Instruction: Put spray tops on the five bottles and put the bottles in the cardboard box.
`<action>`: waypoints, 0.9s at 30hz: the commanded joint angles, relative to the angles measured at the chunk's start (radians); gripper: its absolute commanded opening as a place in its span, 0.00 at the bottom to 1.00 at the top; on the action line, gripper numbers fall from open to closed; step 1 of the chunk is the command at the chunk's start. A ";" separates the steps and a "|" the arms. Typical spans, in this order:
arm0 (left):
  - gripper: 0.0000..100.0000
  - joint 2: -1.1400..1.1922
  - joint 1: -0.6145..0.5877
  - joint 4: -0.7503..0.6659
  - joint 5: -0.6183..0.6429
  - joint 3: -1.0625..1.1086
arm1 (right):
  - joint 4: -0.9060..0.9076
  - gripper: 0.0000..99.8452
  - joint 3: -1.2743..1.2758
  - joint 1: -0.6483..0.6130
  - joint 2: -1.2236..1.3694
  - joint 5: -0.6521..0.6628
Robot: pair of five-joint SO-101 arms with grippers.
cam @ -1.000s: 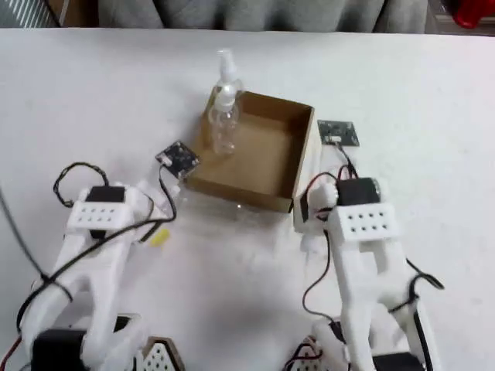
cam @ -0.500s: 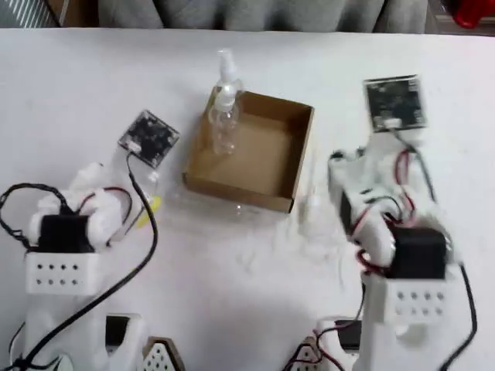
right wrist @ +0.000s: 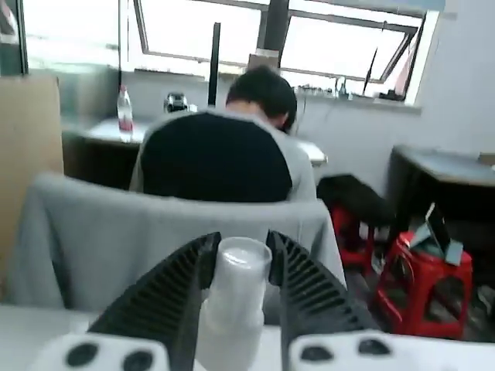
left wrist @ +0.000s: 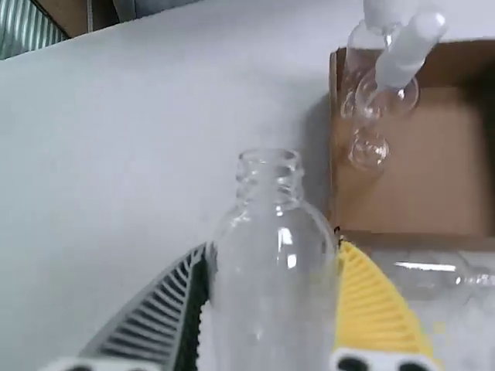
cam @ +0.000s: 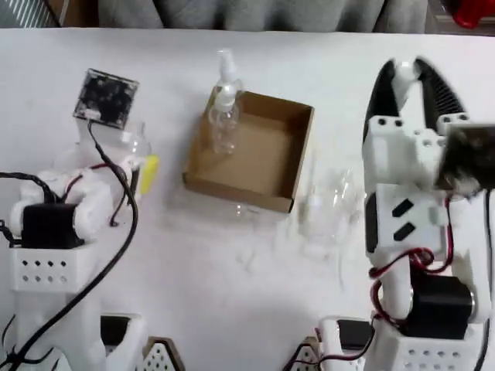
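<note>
The left gripper (left wrist: 271, 260) is clamped around the body of an open-necked clear bottle (left wrist: 267, 220), holding it upright over the table (cam: 193, 278) left of the cardboard box (cam: 232, 191). The right gripper (right wrist: 241, 247) is lifted high, its black fingers pinching a white spray top (right wrist: 234, 297). By my reckoning that top is meant for the held bottle, so the capping step is under way. What look like two capped bottles (cam: 224, 108) stand at the box's far left corner; I cannot tell if both are inside. Two bare bottles lie on the table, one (left wrist: 441, 274) just in front of the box, the other (cam: 329, 212) to its right. Most of the work remains.
</note>
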 commanded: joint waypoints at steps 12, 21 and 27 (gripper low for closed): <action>0.03 0.002 0.073 -0.336 0.124 0.215 | -0.475 0.02 0.008 -0.381 -0.010 -0.048; 0.03 -0.127 0.090 -0.348 0.124 0.304 | -0.737 0.02 0.239 -0.559 -0.048 -0.041; 0.03 -0.337 0.166 -0.390 0.120 0.453 | -0.756 0.02 0.262 -0.561 -0.042 -0.046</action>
